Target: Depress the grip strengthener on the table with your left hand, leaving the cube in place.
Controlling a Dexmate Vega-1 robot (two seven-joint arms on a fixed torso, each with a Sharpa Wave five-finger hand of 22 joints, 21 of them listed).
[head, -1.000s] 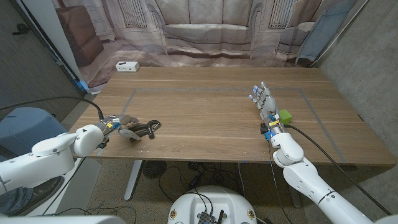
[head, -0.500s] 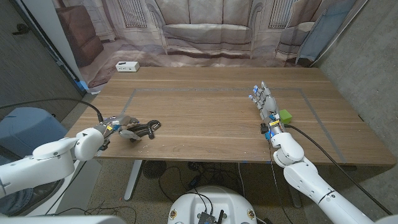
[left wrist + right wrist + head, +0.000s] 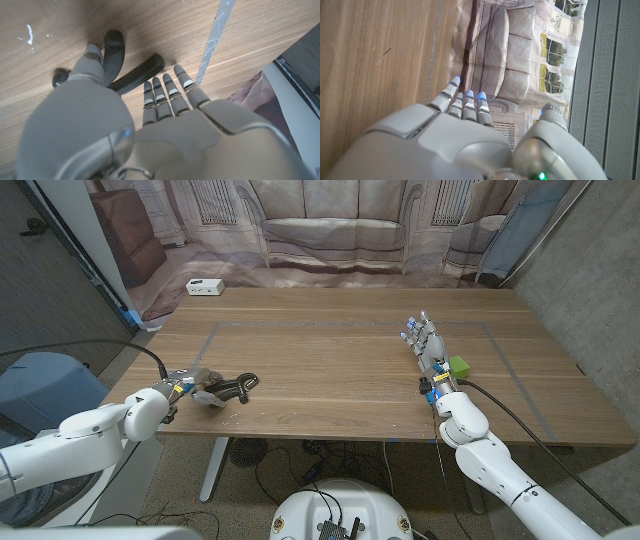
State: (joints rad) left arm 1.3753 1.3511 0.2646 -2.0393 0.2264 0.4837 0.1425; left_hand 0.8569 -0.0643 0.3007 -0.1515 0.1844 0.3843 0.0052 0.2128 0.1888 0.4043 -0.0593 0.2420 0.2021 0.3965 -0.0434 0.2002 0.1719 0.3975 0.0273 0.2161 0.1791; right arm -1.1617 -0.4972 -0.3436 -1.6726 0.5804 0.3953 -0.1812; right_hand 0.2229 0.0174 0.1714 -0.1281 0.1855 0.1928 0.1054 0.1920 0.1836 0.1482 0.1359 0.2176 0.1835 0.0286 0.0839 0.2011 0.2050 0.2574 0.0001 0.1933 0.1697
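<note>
The black grip strengthener lies near the table's front left, its two handles spread apart. My left hand is right beside it with its fingers stretched out along one handle. The thumb is by the other handle, and nothing is gripped. A small green cube sits at the right side of the table. My right hand is held up above the table just left of the cube, fingers straight and apart, holding nothing; this right hand is seen from behind in its wrist view.
A white box lies at the table's far left corner. Grey tape lines mark a rectangle on the wooden table. A printed sofa backdrop hangs behind, and a blue seat stands left of the table.
My left forearm has barely moved, and the hand is still beside the strengthener. Cube and right hand are unmoved.
</note>
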